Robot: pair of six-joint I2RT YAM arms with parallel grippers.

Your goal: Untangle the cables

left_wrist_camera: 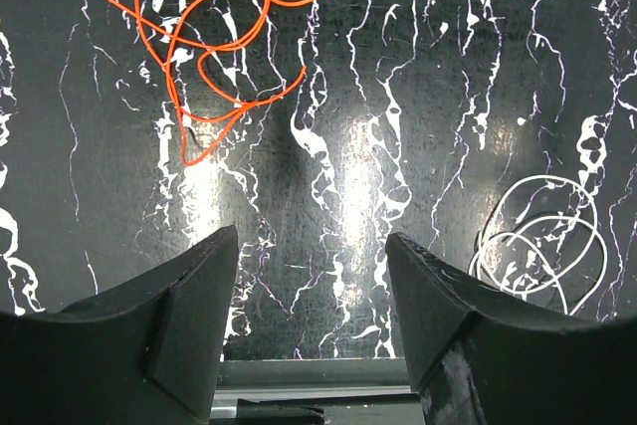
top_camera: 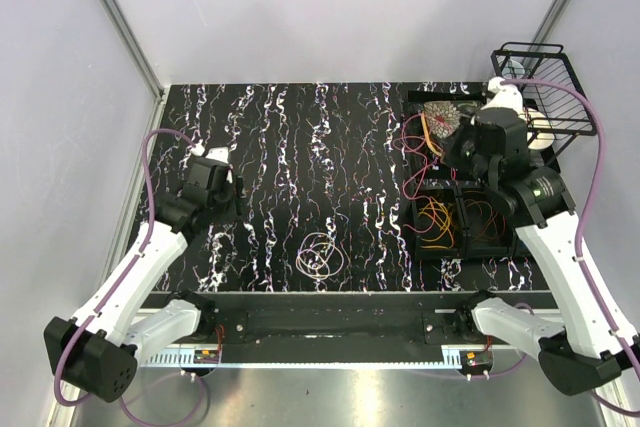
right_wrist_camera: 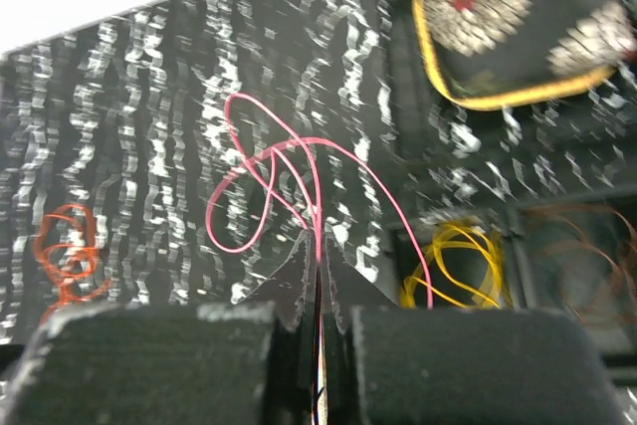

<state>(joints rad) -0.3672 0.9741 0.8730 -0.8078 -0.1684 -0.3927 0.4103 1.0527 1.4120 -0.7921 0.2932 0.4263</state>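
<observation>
The right jaws are clenched on a red cable, pinching one strand above the far-left corner of the black tray. Its loops trail out to the tray's left over the counter. The left jaws are released and empty, well left of the tray, with an orange cable lying ahead of them. A pale cable rests as a loose coil left of the tray, toward the counter's near edge. Yellow cables sit inside the tray.

The step appears to be putting the red cable into the tray. One red strand runs down toward the yellow coil, so a slow move rightward and down into the tray suits best. If the yellow loops shift with it, the lowering should pause.

A patterned pouch lies just behind the tray and a wire basket stands behind and to its right, so both those sides are crowded. The open room is the bare counter left of the tray. The red cable is best laid in the tray.
</observation>
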